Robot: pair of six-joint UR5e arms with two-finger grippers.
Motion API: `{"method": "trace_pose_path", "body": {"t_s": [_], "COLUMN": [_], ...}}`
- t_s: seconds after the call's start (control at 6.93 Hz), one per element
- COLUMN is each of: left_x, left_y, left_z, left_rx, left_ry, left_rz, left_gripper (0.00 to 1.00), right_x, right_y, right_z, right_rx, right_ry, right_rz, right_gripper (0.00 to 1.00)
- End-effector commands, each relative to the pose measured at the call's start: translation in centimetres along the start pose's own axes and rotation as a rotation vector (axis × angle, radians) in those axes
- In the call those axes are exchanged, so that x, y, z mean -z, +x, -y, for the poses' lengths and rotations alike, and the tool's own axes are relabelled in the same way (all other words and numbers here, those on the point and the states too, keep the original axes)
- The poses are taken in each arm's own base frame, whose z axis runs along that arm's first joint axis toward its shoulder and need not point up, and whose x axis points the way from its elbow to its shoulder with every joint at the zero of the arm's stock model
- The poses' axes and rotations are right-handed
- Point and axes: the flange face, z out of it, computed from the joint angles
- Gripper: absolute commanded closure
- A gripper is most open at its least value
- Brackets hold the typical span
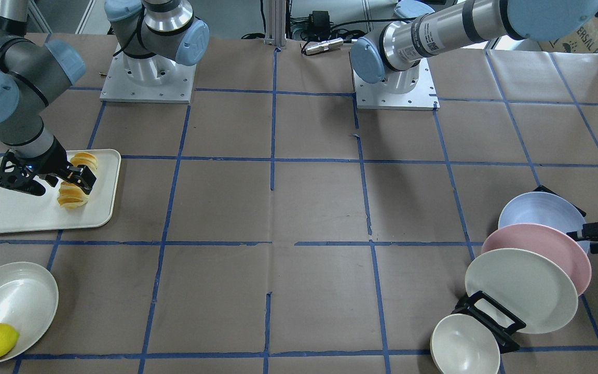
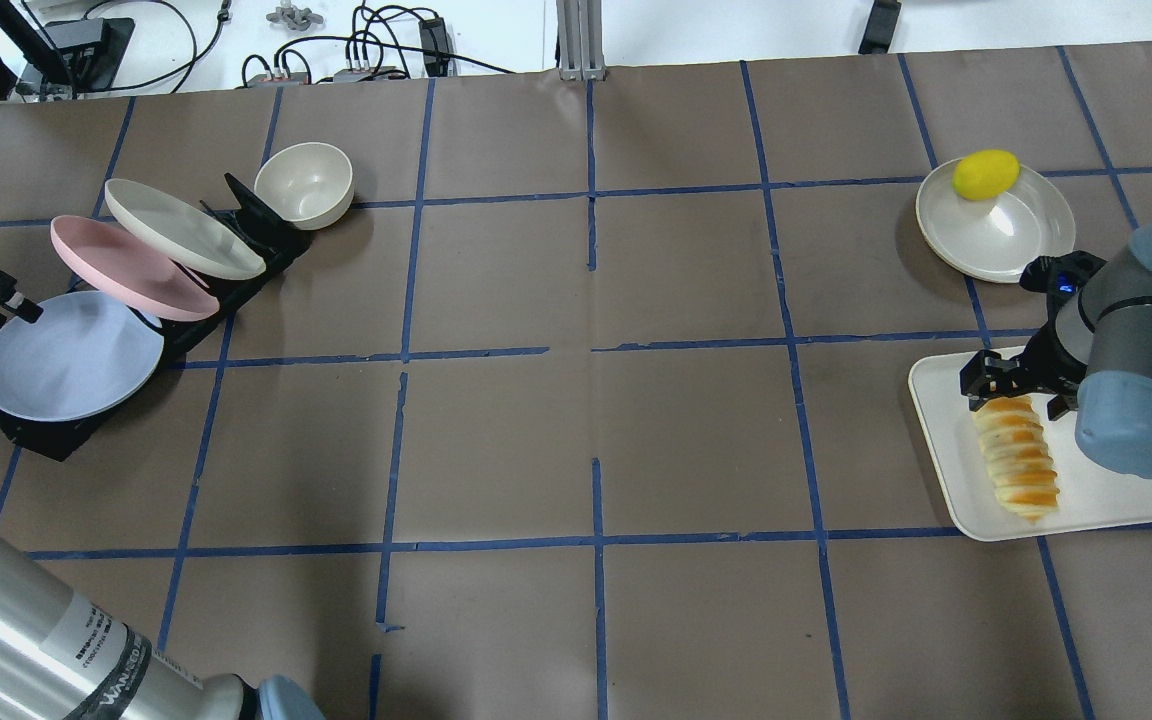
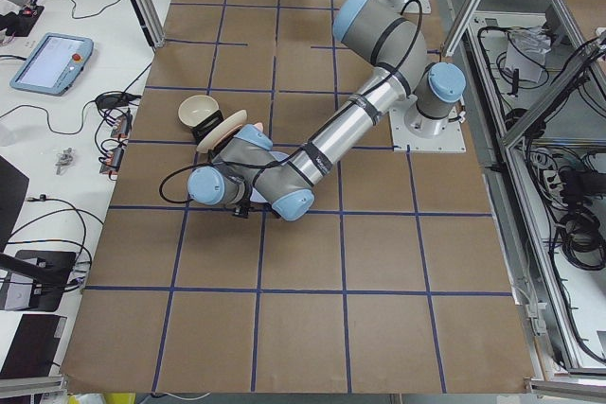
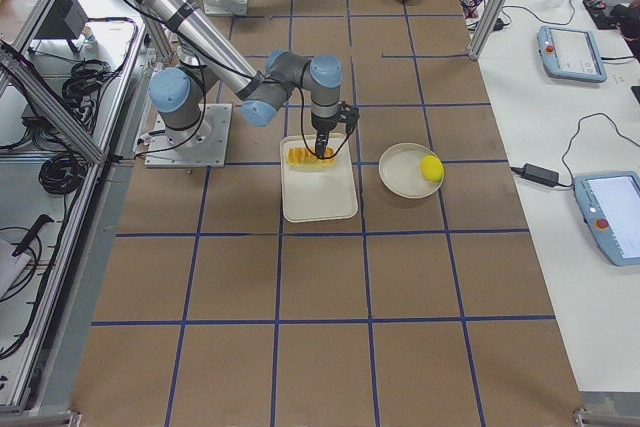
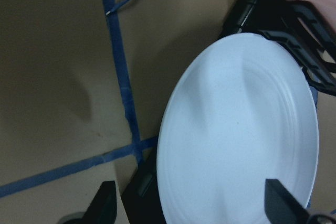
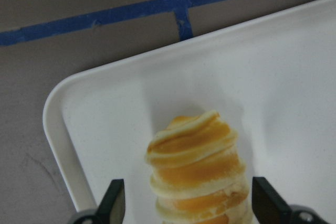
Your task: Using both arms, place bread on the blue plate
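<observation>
Bread [image 2: 1016,460] lies flat on the white tray [image 2: 1116,495] at the robot's right end of the table [image 2: 586,420]. It is well apart from the blue plate [image 2: 71,355], which leans tilted in the black rack [image 2: 36,435] at the left end, the end one of 3 plates there. That tilt leaves its rim free, which I judge is why the left gripper [image 5: 194,205] hovers at the rim, spread wide and holding nothing. The right gripper [image 6: 190,202] straddles 1 end of the bread. Its 2 fingers [image 6: 113,200] stand wide apart across the narrow width, close but not touching. Neither grasp is made yet. I reckon the plate must lie flat before the bread travels.
</observation>
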Motion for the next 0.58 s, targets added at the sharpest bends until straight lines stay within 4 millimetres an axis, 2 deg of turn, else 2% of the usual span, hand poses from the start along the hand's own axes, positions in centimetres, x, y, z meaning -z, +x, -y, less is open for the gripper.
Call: {"method": "trace_pose_path", "body": {"t_s": [0.0, 0.14, 0.29, 0.43], "left_x": [-1.17, -1.24, -1.43, -1.35], "left_y": [-0.11, -0.24, -0.38, -0.57], "left_z": [0.88, 0.81, 0.79, 0.55], "left_rx": [-0.014, -0.014, -0.012, -0.012], "left_ry": [-0.013, -0.014, -0.021, -0.038], "left_rz": [-0.010, -0.011, -0.010, 0.002], "left_gripper": [0.19, 0.19, 0.30, 0.49], "right_x": [-1.27, -1.27, -1.34, -1.39], "right_y": [-0.29, -0.15, 0.00, 0.33], "right_z": [-1.03, -1.05, -1.12, -1.28], "right_rx": [0.010, 0.026, 0.037, 0.048], "right_ry": [-0.008, -0.010, -0.017, -0.034], "right_rz": [0.000, -0.007, -0.010, -0.043], "right_gripper": [0.14, 0.14, 0.13, 0.10]}}
